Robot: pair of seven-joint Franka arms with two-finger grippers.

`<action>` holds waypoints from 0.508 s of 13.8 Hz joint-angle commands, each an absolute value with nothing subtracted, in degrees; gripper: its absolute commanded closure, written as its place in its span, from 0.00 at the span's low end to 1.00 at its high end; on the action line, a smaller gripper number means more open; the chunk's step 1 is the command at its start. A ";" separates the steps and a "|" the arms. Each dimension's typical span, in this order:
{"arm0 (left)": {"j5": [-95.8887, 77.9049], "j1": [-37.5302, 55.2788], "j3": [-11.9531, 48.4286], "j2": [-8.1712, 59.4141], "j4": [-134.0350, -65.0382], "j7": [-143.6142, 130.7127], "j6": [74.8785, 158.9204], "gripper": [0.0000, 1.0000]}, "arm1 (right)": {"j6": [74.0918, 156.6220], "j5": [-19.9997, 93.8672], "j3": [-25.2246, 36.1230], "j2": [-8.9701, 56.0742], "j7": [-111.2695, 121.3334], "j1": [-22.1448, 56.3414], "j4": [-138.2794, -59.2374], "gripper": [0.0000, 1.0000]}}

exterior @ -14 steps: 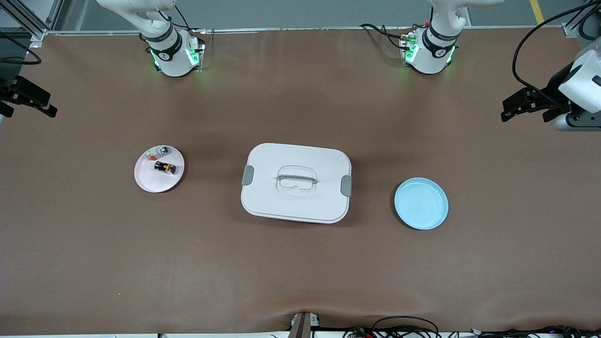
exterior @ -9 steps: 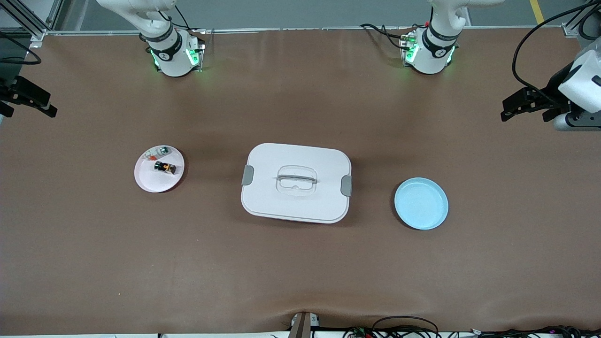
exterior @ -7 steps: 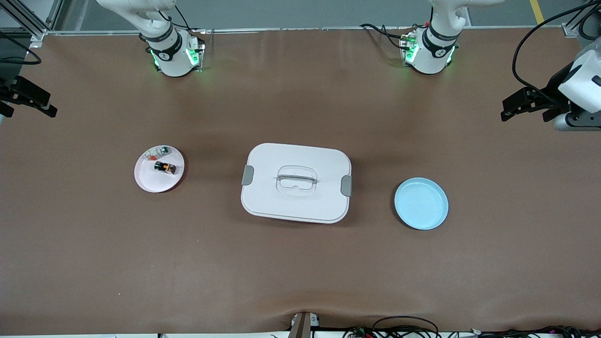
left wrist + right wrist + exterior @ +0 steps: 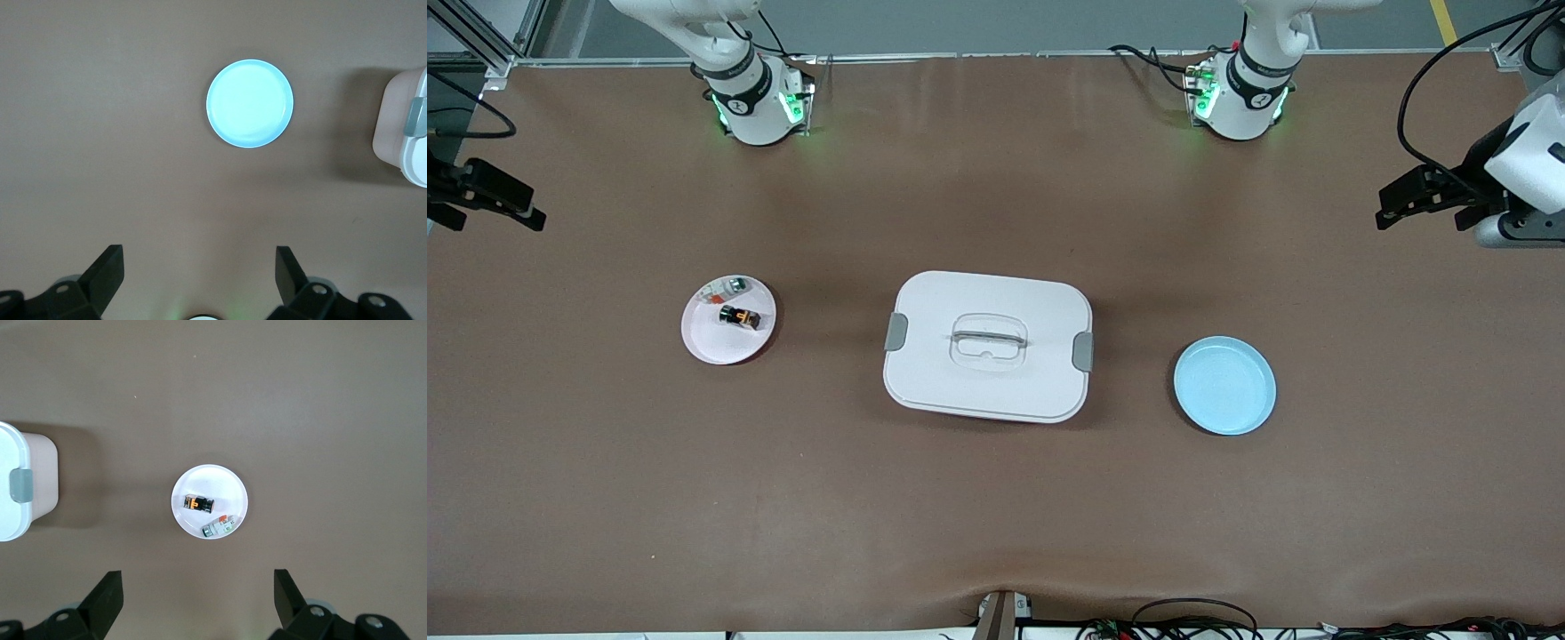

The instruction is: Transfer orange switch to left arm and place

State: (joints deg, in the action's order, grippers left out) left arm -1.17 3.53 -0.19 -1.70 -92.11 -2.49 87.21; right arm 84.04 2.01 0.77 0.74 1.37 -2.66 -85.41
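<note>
Nearest the front camera: blue plate (image 4: 1224, 385), bare, toward the left arm's end of the table. Next, box (image 4: 988, 346), white, rounded, grey side clips, clear recessed handle, mid-table. Slightly farther, toward the right arm's end: pink-white plate (image 4: 728, 319) carrying orange switch (image 4: 740, 316), tiny, black, blocky, orange-marked, with a whitish-clear part (image 4: 724, 287) at the switch's 11 o'clock. Right gripper (image 4: 485, 192) aloft at the table's edge, at the switch's 10 o'clock, well apart, fingers spread, holding nothing. Left gripper (image 4: 1430, 199) waiting aloft above the other end, at the blue plate's 1 o'clock, fingers likewise spread.
</note>
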 commanded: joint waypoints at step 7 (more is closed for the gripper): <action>-0.88 3.43 0.00 -1.67 -91.58 -1.76 85.87 0.00 | 83.05 2.55 0.61 5.62 1.14 -3.43 -85.69 0.00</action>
State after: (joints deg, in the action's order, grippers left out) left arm -1.17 3.53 -0.17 -1.70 -92.08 -2.49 86.99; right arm 83.45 2.00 0.81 5.14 1.38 -2.70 -85.65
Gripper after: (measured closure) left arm 0.000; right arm 0.000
